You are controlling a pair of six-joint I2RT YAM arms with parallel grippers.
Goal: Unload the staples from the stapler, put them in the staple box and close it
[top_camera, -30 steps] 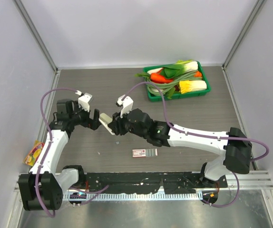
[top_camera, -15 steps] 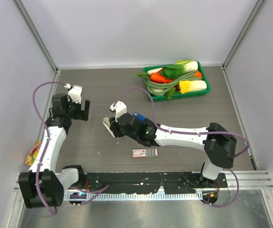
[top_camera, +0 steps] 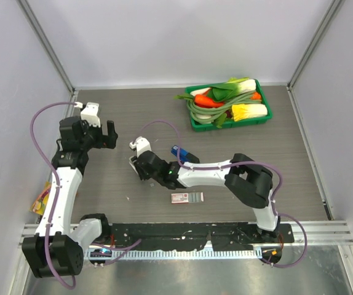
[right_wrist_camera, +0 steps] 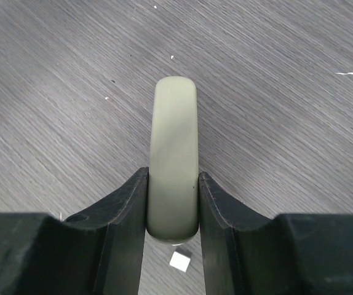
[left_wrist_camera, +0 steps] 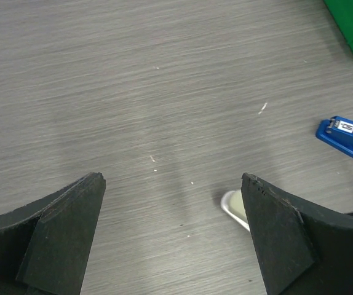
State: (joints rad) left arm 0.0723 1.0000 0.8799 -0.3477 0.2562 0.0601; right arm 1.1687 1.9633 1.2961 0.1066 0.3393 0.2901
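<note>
Your right claw (right_wrist_camera: 173, 178) is clamped on a pale rounded bar (right_wrist_camera: 174, 123), low over the table (top_camera: 287, 141), probably as a prying tool. The stapler (top_camera: 178, 150) lies free just right of it. Your left claw (left_wrist_camera: 173, 184) stands wide apart and empty, far left, likely keeping clear. I cannot make out the staples.

There sat the tray (top_camera: 238, 124) at the far right of the table (top_camera: 127, 110), with vegetables (top_camera: 226, 101) piled in it. The stapler (top_camera: 181, 153) lay flat near the middle, well in front of the tray and just right of the right gripper (top_camera: 134, 161). That gripper had a slim bar (right_wrist_camera: 174, 123) clamped between its fingers. Left of it and a touch farther back hung the left gripper (left_wrist_camera: 173, 184), jaws wide with nothing between them. The box (top_camera: 187, 198) lay nearest the arm bases, in front of the stapler. A packet (top_camera: 43, 198) sat beyond the table's left edge.
</note>
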